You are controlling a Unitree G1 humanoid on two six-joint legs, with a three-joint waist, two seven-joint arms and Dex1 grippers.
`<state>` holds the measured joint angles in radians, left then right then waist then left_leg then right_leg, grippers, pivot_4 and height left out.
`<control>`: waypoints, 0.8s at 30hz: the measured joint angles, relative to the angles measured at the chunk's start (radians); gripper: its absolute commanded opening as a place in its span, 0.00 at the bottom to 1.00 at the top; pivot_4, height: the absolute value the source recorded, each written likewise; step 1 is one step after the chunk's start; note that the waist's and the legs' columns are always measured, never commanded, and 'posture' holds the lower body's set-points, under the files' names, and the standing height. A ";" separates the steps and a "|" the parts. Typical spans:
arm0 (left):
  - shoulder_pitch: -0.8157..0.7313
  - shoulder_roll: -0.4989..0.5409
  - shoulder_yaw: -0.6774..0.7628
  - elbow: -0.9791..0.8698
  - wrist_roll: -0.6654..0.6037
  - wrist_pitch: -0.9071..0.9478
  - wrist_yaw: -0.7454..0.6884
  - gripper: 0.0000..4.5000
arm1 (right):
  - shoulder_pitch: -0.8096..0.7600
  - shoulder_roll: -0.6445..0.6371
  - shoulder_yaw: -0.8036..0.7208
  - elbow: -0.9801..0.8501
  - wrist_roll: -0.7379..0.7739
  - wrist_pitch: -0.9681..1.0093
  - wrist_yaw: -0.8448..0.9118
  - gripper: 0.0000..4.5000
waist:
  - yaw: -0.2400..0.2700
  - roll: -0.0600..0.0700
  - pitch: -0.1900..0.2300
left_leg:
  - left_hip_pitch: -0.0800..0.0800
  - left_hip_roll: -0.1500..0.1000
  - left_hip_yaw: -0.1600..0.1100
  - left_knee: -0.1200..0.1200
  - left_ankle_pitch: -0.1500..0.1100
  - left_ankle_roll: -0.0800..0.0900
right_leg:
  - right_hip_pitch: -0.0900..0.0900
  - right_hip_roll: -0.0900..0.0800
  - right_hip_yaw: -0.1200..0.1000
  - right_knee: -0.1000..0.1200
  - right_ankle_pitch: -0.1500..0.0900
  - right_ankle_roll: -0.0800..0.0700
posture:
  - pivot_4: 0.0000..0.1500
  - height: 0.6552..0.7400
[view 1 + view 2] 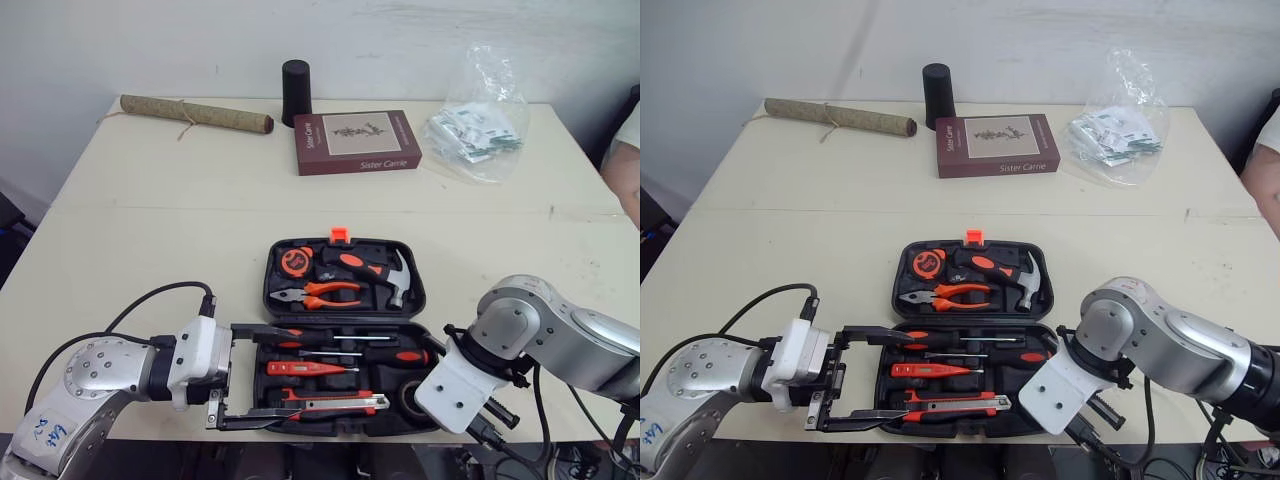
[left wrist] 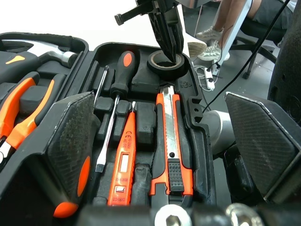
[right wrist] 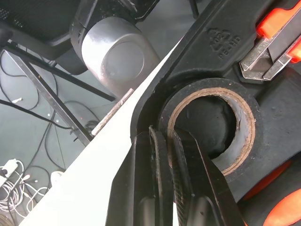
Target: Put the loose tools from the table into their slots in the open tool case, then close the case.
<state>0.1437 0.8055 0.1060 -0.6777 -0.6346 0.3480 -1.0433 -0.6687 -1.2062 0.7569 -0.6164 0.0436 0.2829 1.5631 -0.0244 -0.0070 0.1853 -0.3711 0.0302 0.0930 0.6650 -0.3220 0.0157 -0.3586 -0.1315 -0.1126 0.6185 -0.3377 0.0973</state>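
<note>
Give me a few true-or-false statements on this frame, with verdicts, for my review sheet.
1. The tool case is open. True.
2. The left gripper has its fingers shut. False: they are spread wide apart.
3. The right gripper pinches the wall of the black tape roll. True.
4. The hammer lies outside the case. False: it sits in the case's far half.
</note>
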 measured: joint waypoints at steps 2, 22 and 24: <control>-0.001 0.000 -0.004 0.000 0.001 0.000 0.004 1.00 | 0.007 0.000 -0.007 0.001 -0.002 -0.001 0.000 0.01 | 0.000 0.000 0.000 | 0.000 0.000 0.000 0.000 0.000 0.000 | 0.000 0.000 0.000 0.000 0.000 0.000 | 1.00 1.00; -0.037 -0.004 -0.008 0.064 0.036 -0.043 -0.007 1.00 | 0.229 -0.090 -0.390 0.274 0.810 -0.008 -0.002 0.33 | 0.000 0.004 0.008 | 0.000 0.001 0.000 -0.001 0.000 0.001 | 0.000 0.002 -0.001 0.000 0.000 0.000 | 1.00 1.00; -0.033 -0.003 -0.007 0.064 0.036 -0.043 -0.007 1.00 | 0.350 -0.026 -0.436 0.343 0.773 -0.061 -0.002 0.14 | 0.008 0.003 0.009 | -0.001 0.000 0.001 0.000 0.000 0.002 | 0.000 0.001 -0.001 0.000 0.000 0.001 | 1.00 1.00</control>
<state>0.1103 0.8021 0.0989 -0.6138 -0.5982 0.3053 -1.0505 -0.3184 -1.2322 0.3207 -0.2736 0.8167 0.2218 1.5609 -0.0166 -0.0041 0.1942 -0.3719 0.0303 0.0942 0.6646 -0.3221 0.0173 -0.3588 -0.1307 -0.1134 0.6181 -0.3373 0.0981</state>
